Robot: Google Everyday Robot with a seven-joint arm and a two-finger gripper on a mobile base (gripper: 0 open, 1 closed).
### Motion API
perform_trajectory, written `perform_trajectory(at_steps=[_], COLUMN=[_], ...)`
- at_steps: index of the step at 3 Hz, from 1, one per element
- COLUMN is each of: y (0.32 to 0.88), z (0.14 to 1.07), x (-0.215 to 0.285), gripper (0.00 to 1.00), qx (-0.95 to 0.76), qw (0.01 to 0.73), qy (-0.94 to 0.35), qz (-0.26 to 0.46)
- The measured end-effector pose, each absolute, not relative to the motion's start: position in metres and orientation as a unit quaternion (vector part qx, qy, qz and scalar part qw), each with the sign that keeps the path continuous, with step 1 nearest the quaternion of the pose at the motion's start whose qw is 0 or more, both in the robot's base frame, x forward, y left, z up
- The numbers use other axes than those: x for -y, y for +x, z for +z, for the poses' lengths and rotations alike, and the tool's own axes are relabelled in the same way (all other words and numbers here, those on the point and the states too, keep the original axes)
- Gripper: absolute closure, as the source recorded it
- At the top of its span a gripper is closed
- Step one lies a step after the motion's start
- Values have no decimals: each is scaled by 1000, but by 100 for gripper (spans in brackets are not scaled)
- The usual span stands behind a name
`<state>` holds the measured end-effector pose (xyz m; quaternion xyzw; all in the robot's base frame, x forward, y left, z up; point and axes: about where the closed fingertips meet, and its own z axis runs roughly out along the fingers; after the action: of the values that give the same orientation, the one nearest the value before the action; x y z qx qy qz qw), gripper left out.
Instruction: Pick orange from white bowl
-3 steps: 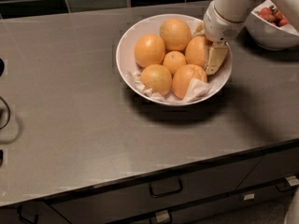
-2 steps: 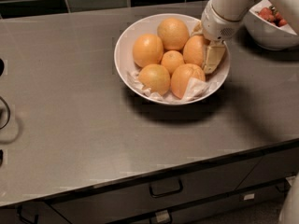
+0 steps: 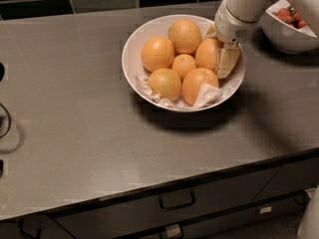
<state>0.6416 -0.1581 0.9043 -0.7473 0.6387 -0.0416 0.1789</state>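
Note:
The white bowl (image 3: pixel 130 49) stands on the grey counter, lined with crumpled white paper and holding six oranges. The orange (image 3: pixel 206 54) I am on lies at the bowl's right side, large and round. My gripper (image 3: pixel 216 56) reaches down from the upper right. Its fingers straddle this orange: one cream finger (image 3: pixel 227 61) presses on the fruit's right side, and the other is mostly hidden behind its top. The orange still rests in the bowl. A smaller orange (image 3: pixel 184 65) lies in the middle, touching it.
A second white bowl (image 3: pixel 284 39) with red strawberries stands close by on the right, partly behind my arm. A dark tiled wall runs along the back. The counter's front edge lies below, over drawers with a handle (image 3: pixel 177 201).
Almost nothing has moved. My gripper has stayed around the right-hand orange, and the bowl and the fruit keep their places.

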Motion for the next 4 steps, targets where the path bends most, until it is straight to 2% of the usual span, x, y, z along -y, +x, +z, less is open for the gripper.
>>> perform_trajectory(at_steps=[1, 4], y=[642, 635], z=[904, 931], x=[158, 157], gripper=[100, 100], qx=[-639, -639], qw=[179, 190], qy=[-747, -744], qz=[-42, -47])
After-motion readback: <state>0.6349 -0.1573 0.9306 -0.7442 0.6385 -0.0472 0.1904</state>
